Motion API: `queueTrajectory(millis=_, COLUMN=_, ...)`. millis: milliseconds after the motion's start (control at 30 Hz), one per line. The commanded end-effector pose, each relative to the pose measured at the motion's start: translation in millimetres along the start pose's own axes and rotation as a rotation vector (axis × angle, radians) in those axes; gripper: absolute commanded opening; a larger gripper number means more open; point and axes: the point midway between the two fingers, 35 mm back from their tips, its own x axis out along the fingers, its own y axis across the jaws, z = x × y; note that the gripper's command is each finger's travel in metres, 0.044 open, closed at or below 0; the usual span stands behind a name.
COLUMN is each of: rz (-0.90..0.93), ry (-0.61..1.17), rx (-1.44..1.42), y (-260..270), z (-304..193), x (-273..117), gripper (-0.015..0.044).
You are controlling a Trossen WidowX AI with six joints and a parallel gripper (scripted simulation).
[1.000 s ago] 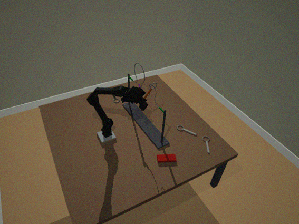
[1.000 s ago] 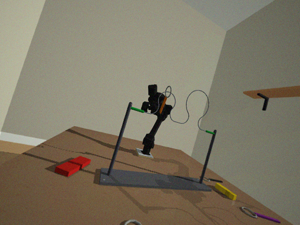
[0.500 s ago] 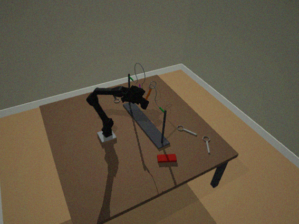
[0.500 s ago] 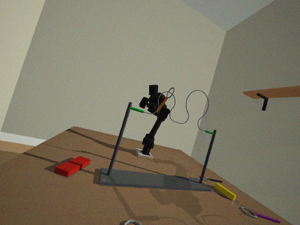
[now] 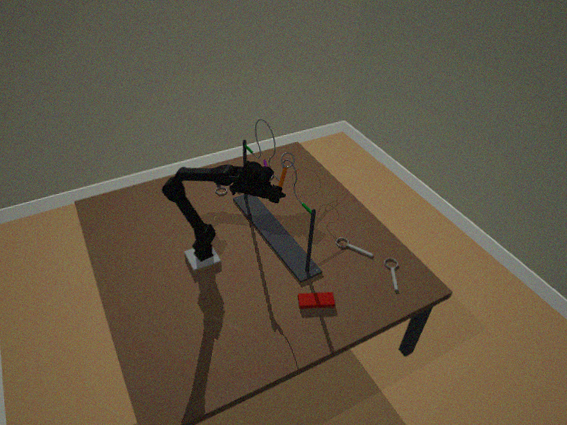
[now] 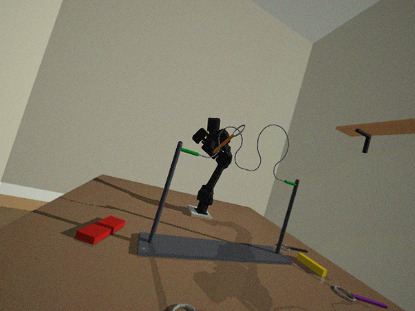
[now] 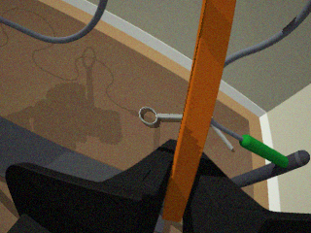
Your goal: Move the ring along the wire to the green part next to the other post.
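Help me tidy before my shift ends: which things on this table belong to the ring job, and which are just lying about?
Belong to the job:
- orange handle and its ring
- wire and its green parts
- two posts
- gripper

Lying about:
- red block
- yellow block
- purple-handled ring

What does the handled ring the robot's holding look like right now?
The ring is thin, grey and round, on a straight, flat-sided orange handle. The shut hand grips the handle's lower end. It is tilted, ring end up, high between the posts, near the wire. Its material and whether it touches the wire, I can't tell.
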Motion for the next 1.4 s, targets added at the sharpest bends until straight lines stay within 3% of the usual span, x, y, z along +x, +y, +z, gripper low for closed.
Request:
queueTrajectory(millis=0, rz=-0.036, ry=-0.001, rx=-0.061, y=-4, z=0, x=-1, gripper=-0.015)
queueTrajectory(millis=1367, rz=-0.444, ry=-0.006, rx=-0.789, y=-52, z=22, x=-13, gripper=-0.015)
